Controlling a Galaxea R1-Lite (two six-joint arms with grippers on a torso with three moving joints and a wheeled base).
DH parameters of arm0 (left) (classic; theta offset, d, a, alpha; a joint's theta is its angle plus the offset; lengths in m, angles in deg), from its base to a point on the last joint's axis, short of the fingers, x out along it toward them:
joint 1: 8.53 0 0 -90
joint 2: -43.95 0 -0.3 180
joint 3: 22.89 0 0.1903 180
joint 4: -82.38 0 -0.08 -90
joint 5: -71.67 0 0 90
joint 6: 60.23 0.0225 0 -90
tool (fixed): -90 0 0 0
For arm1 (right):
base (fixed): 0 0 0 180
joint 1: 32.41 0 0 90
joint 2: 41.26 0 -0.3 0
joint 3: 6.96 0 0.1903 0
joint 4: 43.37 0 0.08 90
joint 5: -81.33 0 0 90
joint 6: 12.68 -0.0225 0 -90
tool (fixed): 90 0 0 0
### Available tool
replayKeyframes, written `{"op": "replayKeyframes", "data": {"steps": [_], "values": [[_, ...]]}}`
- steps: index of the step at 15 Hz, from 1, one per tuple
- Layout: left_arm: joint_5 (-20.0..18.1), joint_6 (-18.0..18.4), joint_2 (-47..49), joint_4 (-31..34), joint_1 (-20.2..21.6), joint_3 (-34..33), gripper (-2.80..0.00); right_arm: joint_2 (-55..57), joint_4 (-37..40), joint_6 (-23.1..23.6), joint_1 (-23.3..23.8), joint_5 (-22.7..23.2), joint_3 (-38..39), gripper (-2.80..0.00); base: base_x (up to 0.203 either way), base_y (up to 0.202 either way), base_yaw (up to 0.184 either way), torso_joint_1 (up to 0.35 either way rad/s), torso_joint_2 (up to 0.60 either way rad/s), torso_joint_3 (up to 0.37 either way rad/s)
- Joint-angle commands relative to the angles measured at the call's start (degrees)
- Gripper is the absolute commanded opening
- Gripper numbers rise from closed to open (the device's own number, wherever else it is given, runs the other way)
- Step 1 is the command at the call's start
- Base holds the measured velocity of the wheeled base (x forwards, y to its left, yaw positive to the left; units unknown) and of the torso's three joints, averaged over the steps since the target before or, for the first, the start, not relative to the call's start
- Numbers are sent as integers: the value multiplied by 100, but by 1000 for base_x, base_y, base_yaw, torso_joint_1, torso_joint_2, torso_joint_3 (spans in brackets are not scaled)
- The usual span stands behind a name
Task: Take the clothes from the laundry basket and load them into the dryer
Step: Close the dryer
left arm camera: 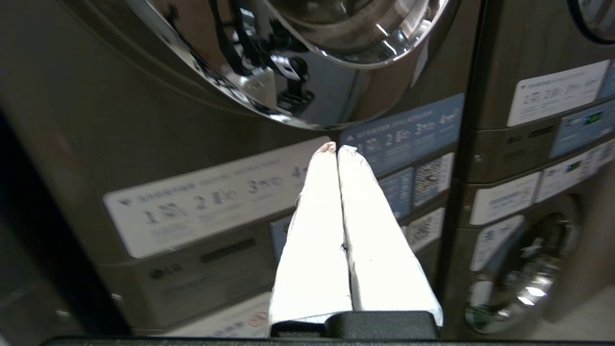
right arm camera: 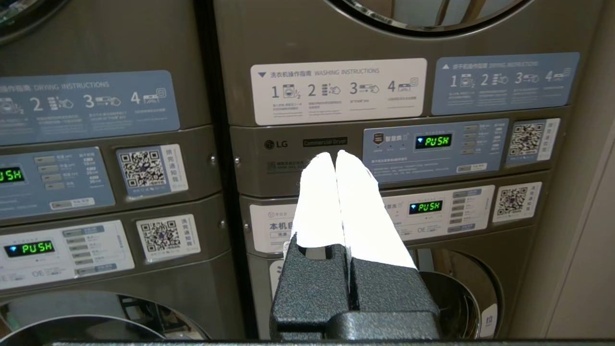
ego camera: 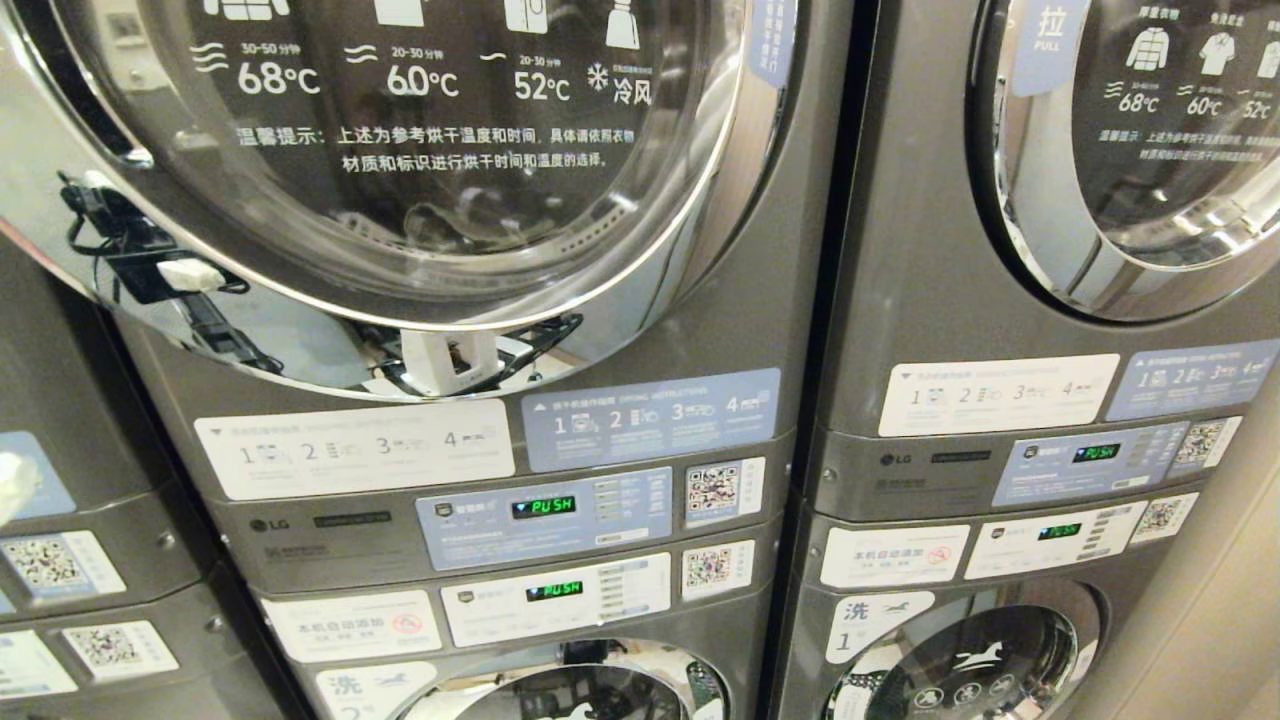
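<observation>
The dryer (ego camera: 760, 300) fills the head view, its round glass door (ego camera: 450, 150) ringed in chrome; a pale shape shows dimly behind the glass. The same door (left arm camera: 336, 72) hangs above my left gripper (left arm camera: 336, 148), which is shut and empty, its white fingers (left arm camera: 312, 230) pointing at the instruction labels (left arm camera: 202, 202) under the door. My right gripper (right arm camera: 335, 156) is also shut and empty, and points at the control panels (right arm camera: 432, 144) of the neighbouring stack. The laundry basket and loose clothes are out of view.
A second stacked dryer and washer (ego camera: 1000, 300) stands to the right, and a third stack (ego camera: 60, 500) to the left. Washer doors (ego camera: 570, 690) sit below the control panels (ego camera: 545, 515). A beige wall (ego camera: 1230, 560) borders the right stack.
</observation>
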Motion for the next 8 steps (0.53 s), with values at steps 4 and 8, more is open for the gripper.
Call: {"op": "replayKeyframes", "data": {"steps": [4,8], "values": [[458,345,519,-63,57,585,-280,0,-9,0,0,-1,229,-280,0,0,0,0,0,0],[965,157,1614,-8,54,1333,-280,0,-9,0,0,-1,229,-280,0,0,0,0,0,0]]}}
